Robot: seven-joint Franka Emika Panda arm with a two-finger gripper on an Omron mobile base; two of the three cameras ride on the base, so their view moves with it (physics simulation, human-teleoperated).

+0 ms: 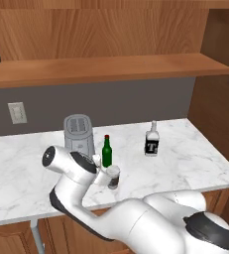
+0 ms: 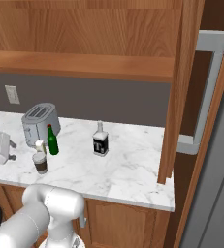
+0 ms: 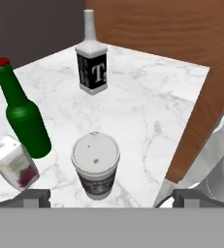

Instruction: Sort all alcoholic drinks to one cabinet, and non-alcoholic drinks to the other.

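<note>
Drinks stand clustered on the marble worktop, none of them sorted into a cabinet yet. The paper coffee cup stands upright toward the front edge, its white lid facing the hand camera; it sits centred between the two dark tips of the gripper, which judging by how far apart those tips stand is spread wide and holds nothing. That centring suggests the cup is the item lined up for a grasp. Just behind the cup stands the green glass bottle with its red cap, and beside that bottle the small white carton with a red-pink mark, which appears tilted in the hand view, though this may be only the roll of the camera. The grey toaster stands behind them toward the back wall and is no part of the sorting. The clear squarish bottle with a black label and a white T stands well apart, nearer the worktop's end by the wooden panel. The cup's neighbours are close, so a descent with wide fingers risks nudging the green bottle or the carton. Above the worktop runs a wooden cabinet, open at the front as far as can be seen.
</note>
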